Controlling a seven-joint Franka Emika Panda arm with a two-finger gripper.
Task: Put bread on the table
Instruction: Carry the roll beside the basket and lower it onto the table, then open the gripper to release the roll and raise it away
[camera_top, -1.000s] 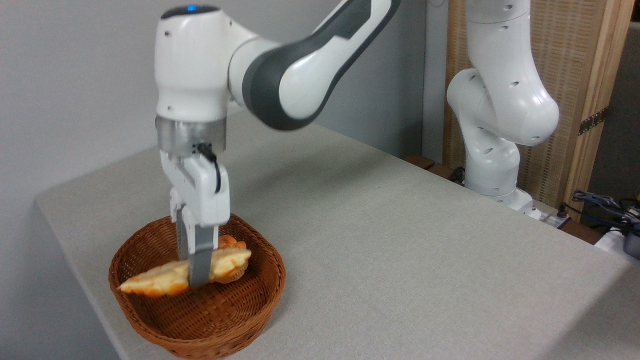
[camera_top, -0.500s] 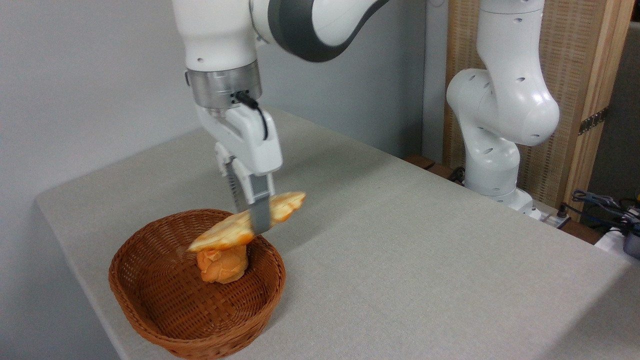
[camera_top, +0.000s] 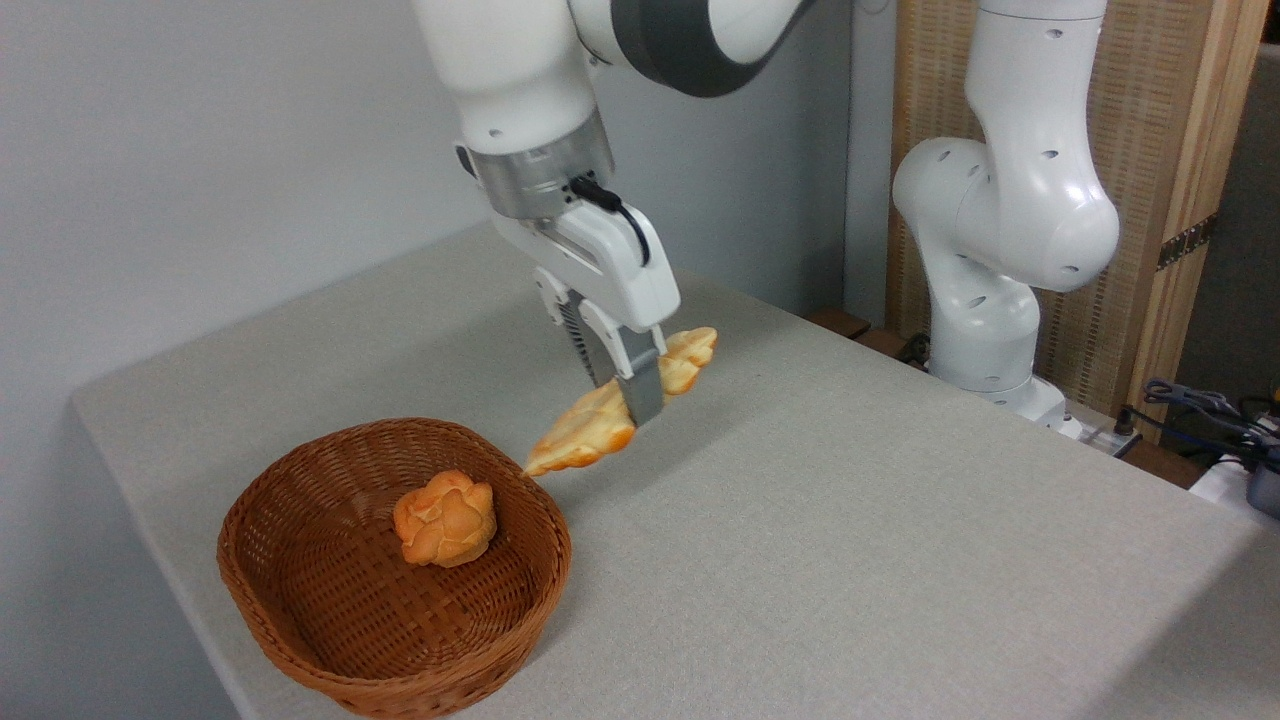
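Bread (camera_top: 600, 425) lifted clear of basket (camera_top: 300, 640) | claw (camera_top: 630, 390) clamped mid-loaf | above table (camera_top: 850, 560)

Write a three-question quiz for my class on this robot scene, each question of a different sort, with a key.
1. True or false: the bread lies flat on the table.
2. Multiple choice: what is inside the wicker basket? A) nothing B) a round knotted bun C) two loaves
3. Fill in: the end effector is shut on the ____.

Key
1. False: it hangs tilted in the air, to the right of the basket, its lower tip by the basket rim.
2. B
3. bread
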